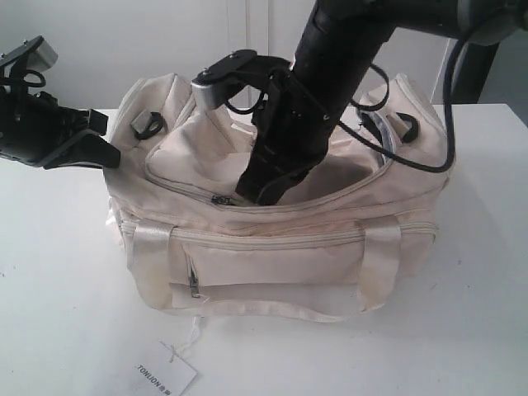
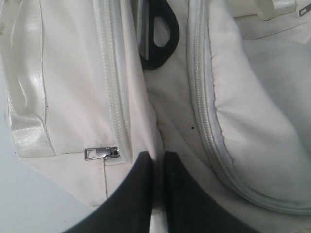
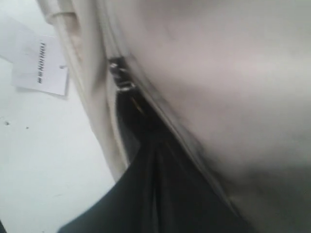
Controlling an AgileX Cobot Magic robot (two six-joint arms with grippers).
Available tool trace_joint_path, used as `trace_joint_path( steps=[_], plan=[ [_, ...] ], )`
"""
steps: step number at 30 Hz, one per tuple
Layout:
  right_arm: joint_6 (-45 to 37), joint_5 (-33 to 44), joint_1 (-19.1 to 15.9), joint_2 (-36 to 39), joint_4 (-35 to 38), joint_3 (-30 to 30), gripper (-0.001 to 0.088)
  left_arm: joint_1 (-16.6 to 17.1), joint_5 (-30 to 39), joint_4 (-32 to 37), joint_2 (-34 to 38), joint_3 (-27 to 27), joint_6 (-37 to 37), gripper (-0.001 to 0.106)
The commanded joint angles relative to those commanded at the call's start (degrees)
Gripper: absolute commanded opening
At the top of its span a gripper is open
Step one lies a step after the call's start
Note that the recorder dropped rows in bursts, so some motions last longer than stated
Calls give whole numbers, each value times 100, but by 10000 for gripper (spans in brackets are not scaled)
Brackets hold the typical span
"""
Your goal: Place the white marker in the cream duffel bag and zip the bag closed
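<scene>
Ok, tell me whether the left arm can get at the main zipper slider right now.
Probably not: the left gripper grips the end of the cream duffel bag, well away, and the right gripper sits right at the zipper slider, crowding the approach.

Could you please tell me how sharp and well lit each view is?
Exterior view: even light, sharp, soft shadow under the cream fabric duffel bag. Left wrist view: crisp, sheen on the white satin strap. Right wrist view: close fabric blurred.

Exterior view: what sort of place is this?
Probably a robotics lab bench: bare white table, plain white wall, and a black robot arm reaching into a cream duffel bag with its paper tag attached.
</scene>
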Motion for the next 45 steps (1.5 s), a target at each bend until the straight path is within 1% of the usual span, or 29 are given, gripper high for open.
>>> trace_joint_path(
  steps=[9, 17, 18, 19, 22, 23, 26, 27, 28, 30, 31, 32, 33, 34, 36, 41, 42, 43, 45],
  plan=[
    [-10, 0, 0, 117, 17, 14, 0, 0, -8, -13, 0, 0, 0, 0],
    [-199, 0, 0, 139, 208, 583, 0, 0, -8, -13, 0, 0, 0, 0],
    [-284, 0, 0, 139, 288, 637, 0, 0, -8, -13, 0, 0, 0, 0],
    [-446, 0, 0, 139, 519, 725, 0, 0, -8, -13, 0, 0, 0, 0],
    [-458, 0, 0, 154, 573, 875, 0, 0, -8, -13, 0, 0, 0, 0],
    [-458, -96, 0, 154, 573, 932, 0, 0, -8, -13, 0, 0, 0, 0],
    [-419, -921, 0, 154, 610, 1200, 0, 0, -8, -13, 0, 0, 0, 0],
    [-419, -982, 0, 154, 645, 1231, 0, 0, -8, -13, 0, 0, 0, 0],
    [-419, -1242, 0, 154, 725, 1291, 6, 0, -8, -13, 0, 0, 0, 0],
    [-419, -1480, 0, 154, 791, 1327, 41, 0, -8, -13, 0, 0, 0, 0],
    [-419, -1574, 0, 154, 791, 1327, 79, 0, -8, -13, 0, 0, 0, 0],
    [-419, -1671, 0, 154, 780, 1327, 148, 0, -8, -13, 0, 0, 0, 0],
    [-419, -1735, 0, 154, 766, 1327, 187, 0, -8, -13, 0, 0, 0, 0],
    [-419, -1813, 0, 154, 766, 1327, 251, 0, -8, -13, 0, 0, 0, 0],
    [-430, -1983, 0, 144, 766, 1327, 323, 0, -8, -13, 0, 0, 0, 0],
    [-850, -2080, 0, 37, 766, 1327, 437, 0, -18, -13, 0, 0, 11, 0],
    [-1016, -2114, 0, -30, 766, 1327, 478, 0, -18, -13, 0, 0, 11, 0],
    [-1104, -2125, 0, -56, 790, 1327, 494, 0, -18, -13, 0, 0, 11, 0],
    [-1420, -2127, 0, -14, 1110, 1327, 503, 0, -18, -13, 0, 0, 11, 0]
  ],
)
